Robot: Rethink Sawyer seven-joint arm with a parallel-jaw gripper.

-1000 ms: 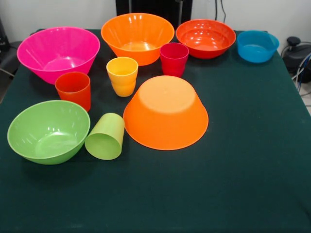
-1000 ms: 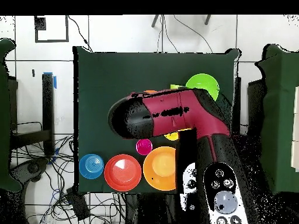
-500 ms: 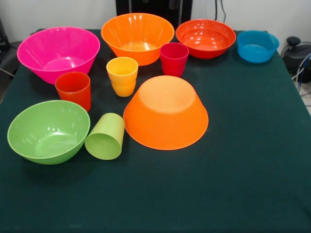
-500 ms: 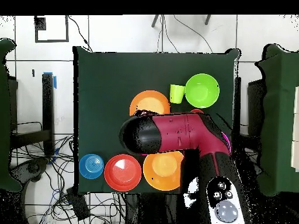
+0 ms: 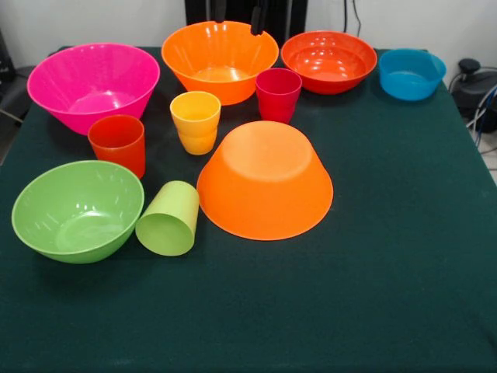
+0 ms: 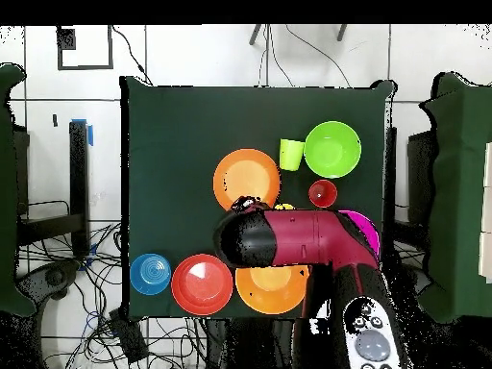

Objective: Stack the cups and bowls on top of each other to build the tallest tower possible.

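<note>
All cups and bowls stand apart on the green cloth, and no tower shows. Along the far side are a pink bowl (image 5: 93,81), an upright orange bowl (image 5: 220,58), a red-orange bowl (image 5: 328,61) and a blue bowl (image 5: 411,74). A second orange bowl (image 5: 264,189) lies upside down in the middle. The lime bowl (image 5: 78,208) sits front left, with the lime cup (image 5: 168,217) on its side beside it. The red-orange cup (image 5: 118,142), yellow cup (image 5: 196,120) and magenta cup (image 5: 278,93) stand upright. My gripper (image 5: 257,19) shows only as a dark tip above the upright orange bowl's rim.
In the overhead view the red arm (image 6: 288,238) covers the yellow and magenta cups, most of the pink bowl (image 6: 365,229) and part of the upright orange bowl (image 6: 272,288). Cables lie on the floor around the table (image 6: 173,125).
The arm has drawn back toward its base, uncovering the upside-down orange bowl and the red-orange cup from above. A dark gripper tip has come in at the front view's top edge.
</note>
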